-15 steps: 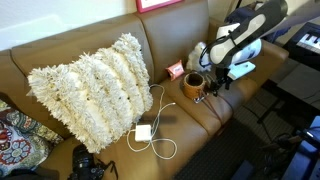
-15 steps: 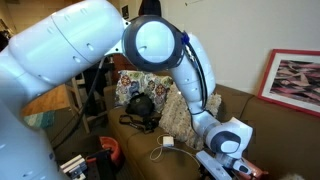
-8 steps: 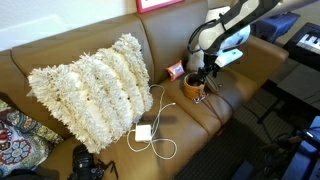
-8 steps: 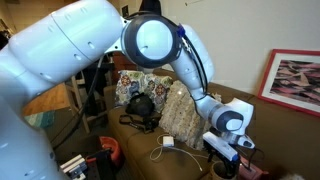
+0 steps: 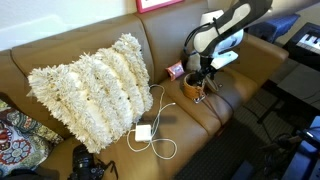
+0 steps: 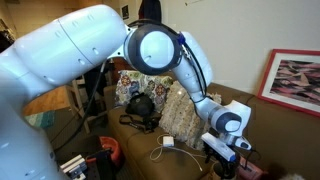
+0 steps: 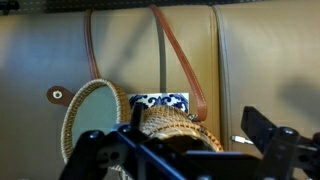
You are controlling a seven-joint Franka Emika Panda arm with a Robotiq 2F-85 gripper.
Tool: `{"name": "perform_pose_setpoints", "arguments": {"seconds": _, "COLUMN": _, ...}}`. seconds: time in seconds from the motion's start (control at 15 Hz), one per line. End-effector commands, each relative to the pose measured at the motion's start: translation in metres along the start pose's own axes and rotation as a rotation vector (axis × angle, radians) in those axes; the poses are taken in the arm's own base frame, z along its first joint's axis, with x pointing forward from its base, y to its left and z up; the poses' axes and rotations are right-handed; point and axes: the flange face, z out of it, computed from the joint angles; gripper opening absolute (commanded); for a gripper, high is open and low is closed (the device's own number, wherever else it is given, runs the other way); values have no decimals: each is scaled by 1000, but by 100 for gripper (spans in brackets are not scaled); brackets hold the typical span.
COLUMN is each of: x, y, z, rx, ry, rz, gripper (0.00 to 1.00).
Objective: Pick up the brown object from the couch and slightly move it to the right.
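Note:
The brown object [image 5: 193,86] is a small woven tan pot with a thin leather strap, sitting on the couch [image 5: 110,40] seat near its right end. In the wrist view it [image 7: 165,125] fills the lower middle, with its round flap [image 7: 88,118] lying open to the left. My gripper [image 5: 206,72] hovers right over it, open. In the wrist view the fingers [image 7: 195,150] straddle the pot, and the right finger stands clear of it. In an exterior view the gripper [image 6: 226,160] is low over the couch and the pot is partly hidden.
A blue patterned square [image 7: 160,101] lies just in front of the pot. A white fluffy pillow [image 5: 92,88] fills the couch's middle, with a white charger and cable [image 5: 143,132] in front of it. A black camera [image 5: 88,162] and a patterned cushion [image 5: 14,135] lie left.
My gripper has shifted left from just beside the brown object to directly above it and risen slightly. The pot has not moved.

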Motion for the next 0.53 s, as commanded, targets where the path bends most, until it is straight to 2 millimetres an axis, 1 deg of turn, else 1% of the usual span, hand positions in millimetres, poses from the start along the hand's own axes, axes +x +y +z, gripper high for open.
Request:
{"name": "perform_pose_setpoints", "arguments": {"seconds": 0.0, "x": 6, "y": 1, "z": 25, "rx": -6, "ry": -41, "rz": -8, "gripper": 100}}
{"name": "perform_pose_setpoints", "arguments": {"seconds": 0.2, "x": 8, "y": -2, "z": 40, "rx": -18, "ry": -88, "rz": 10, "gripper": 100}}
{"name": "perform_pose_setpoints", "arguments": {"seconds": 0.27, "x": 10, "y": -3, "z": 40, "rx": -15, "ry": -93, "rz": 10, "gripper": 100}}
{"name": "perform_pose_setpoints", "arguments": {"seconds": 0.33, "x": 12, "y": -4, "z": 39, "rx": -13, "ry": -98, "rz": 14, "gripper": 100}}
{"name": "perform_pose_setpoints", "arguments": {"seconds": 0.47, "x": 22, "y": -10, "z": 18, "rx": -8, "ry": -86, "rz": 17, "gripper": 100}}
